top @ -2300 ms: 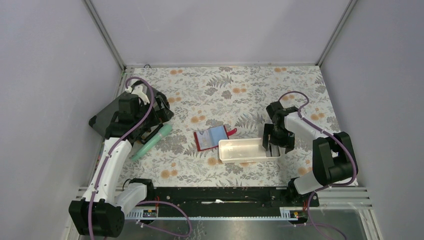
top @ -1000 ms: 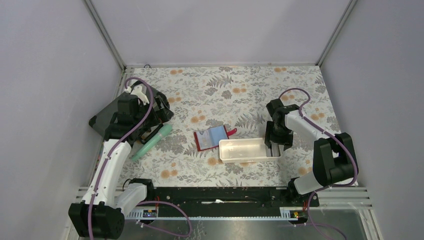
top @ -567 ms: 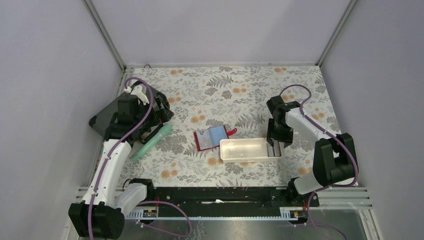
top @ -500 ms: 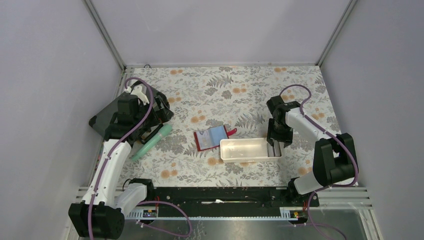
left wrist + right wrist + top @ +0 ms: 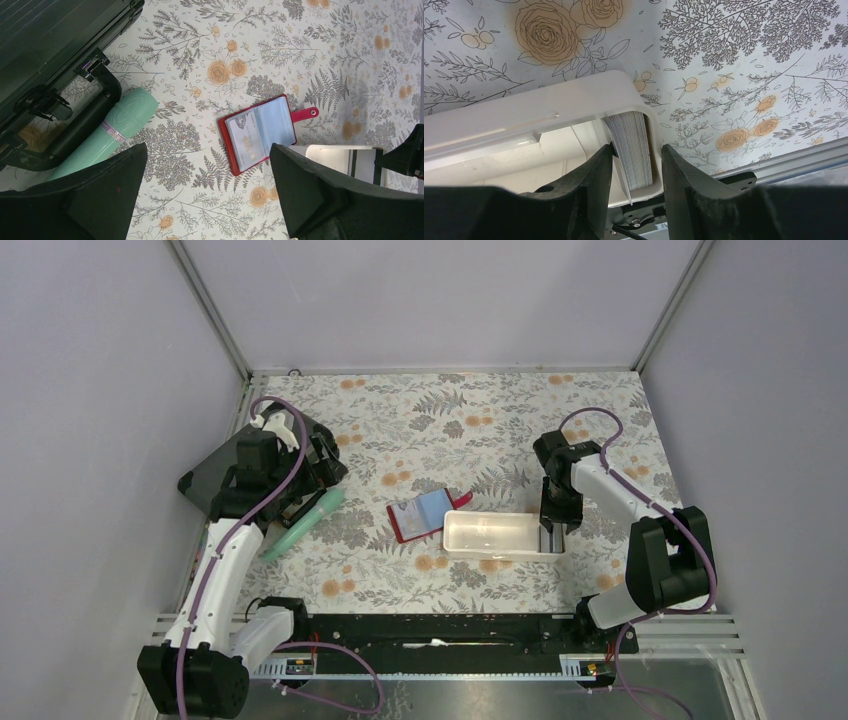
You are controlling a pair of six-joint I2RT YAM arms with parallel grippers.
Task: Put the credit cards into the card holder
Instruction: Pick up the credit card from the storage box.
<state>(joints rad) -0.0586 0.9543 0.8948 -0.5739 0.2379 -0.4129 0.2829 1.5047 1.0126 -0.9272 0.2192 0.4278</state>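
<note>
Red folding leather-like wallet (image 5: pixel 428 514): one, frame centre. Thin plastic cards (image 5: pixel 631 150): one stack on edge, number uncountable. Long white rectangular plastic tray (image 5: pixel 485 532): one. Mint-green cylindrical tube (image 5: pixel 305 522): one. Dark grey hard case (image 5: pixel 200 482): one, left.

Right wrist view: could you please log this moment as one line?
left gripper open, empty | right gripper astride card stack at tray end, grip unclear | wallet lying open beside tray
</note>
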